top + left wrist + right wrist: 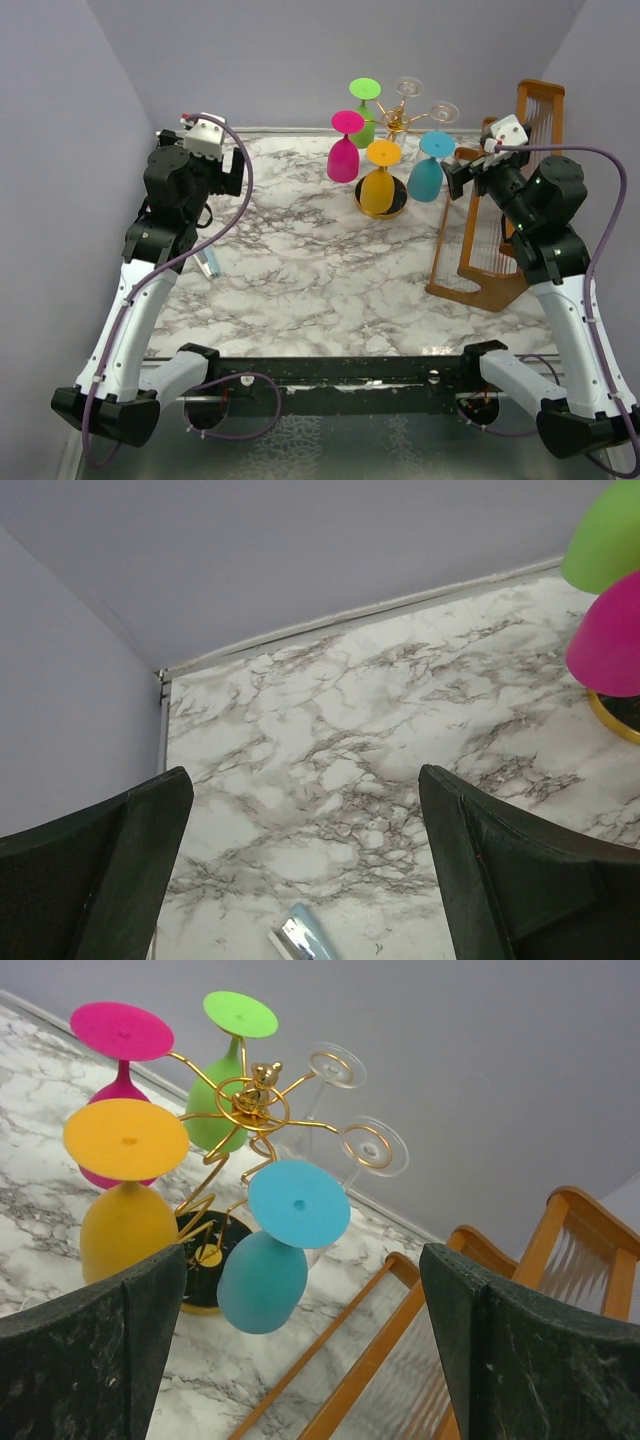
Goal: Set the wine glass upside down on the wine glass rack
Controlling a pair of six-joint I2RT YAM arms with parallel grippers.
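Top view: the wine glass rack point(395, 122) stands at the far centre of the marble table point(300, 270). Six glasses hang on it upside down: pink glass point(344, 158), green glass point(365, 125), orange glass point(378, 190), blue glass point(427, 178) and two clear glasses point(408, 87). The left gripper point(232, 170) hangs far left. The right gripper point(460, 180) is near the blue glass, beside a wooden slatted frame point(495, 230). Left wrist view: jaws spread wide, empty; a small silvery item point(300, 935) lies on the marble. Right wrist view: jaws spread wide, empty, facing the rack.
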